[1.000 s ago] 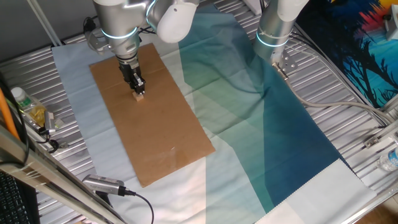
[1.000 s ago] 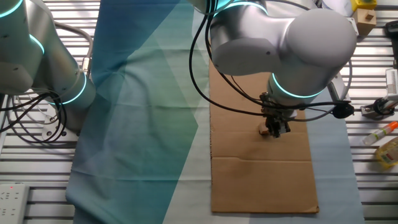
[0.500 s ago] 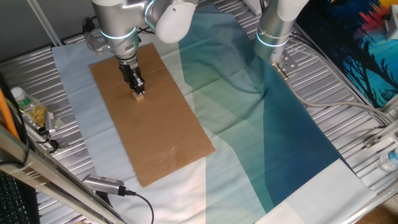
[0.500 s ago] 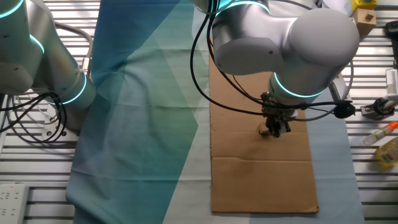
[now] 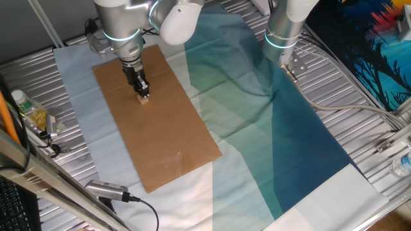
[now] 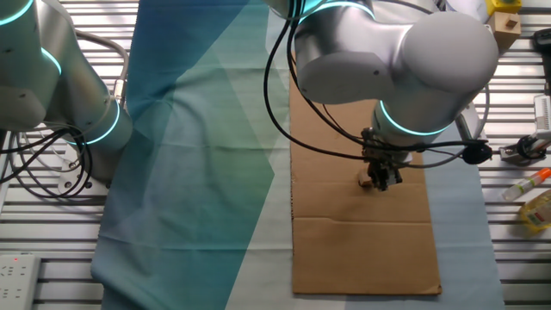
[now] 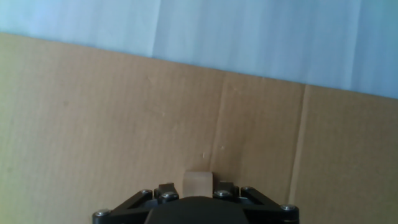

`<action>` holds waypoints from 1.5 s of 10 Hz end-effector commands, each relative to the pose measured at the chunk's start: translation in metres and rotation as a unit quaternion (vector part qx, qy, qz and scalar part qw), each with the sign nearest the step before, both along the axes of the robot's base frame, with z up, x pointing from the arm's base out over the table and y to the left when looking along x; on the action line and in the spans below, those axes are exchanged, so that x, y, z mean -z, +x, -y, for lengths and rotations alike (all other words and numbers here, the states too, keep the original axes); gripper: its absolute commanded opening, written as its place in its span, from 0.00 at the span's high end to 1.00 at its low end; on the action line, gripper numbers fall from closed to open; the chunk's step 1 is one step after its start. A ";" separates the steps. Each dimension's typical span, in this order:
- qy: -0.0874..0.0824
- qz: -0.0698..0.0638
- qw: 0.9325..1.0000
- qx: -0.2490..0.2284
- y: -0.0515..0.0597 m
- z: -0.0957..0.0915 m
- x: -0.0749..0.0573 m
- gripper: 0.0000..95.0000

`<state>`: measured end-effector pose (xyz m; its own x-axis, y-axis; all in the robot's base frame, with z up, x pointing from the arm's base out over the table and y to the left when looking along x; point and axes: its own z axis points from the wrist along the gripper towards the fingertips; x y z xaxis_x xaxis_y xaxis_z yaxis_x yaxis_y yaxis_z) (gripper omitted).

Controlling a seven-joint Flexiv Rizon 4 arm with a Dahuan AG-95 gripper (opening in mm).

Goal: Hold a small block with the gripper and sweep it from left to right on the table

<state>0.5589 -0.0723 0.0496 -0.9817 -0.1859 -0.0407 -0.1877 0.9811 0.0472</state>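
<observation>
The small block is a pale tan cube on the brown cardboard sheet, near its upper left part. My black gripper stands straight down over it, fingers shut on the block. In the other fixed view the gripper hangs under the big silver arm with the cyan ring and the block peeks out at its tip. In the hand view the block sits between the two fingers at the bottom edge, resting on the cardboard.
A second silver arm stands at the back beside the teal cloth. Bottles lie at the left edge, a cable and handle at the front left. The ribbed metal table shows around the cloth.
The gripper with the block has not visibly moved.
</observation>
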 end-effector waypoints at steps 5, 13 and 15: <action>0.000 0.001 1.000 0.002 0.003 0.001 0.009 0.60; -0.004 0.000 1.000 0.003 0.004 0.002 0.013 1.00; 0.003 0.000 1.000 0.004 0.004 0.002 0.011 1.00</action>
<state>0.5622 -0.0744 0.0393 -0.9830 -0.1780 -0.0458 -0.1803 0.9822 0.0525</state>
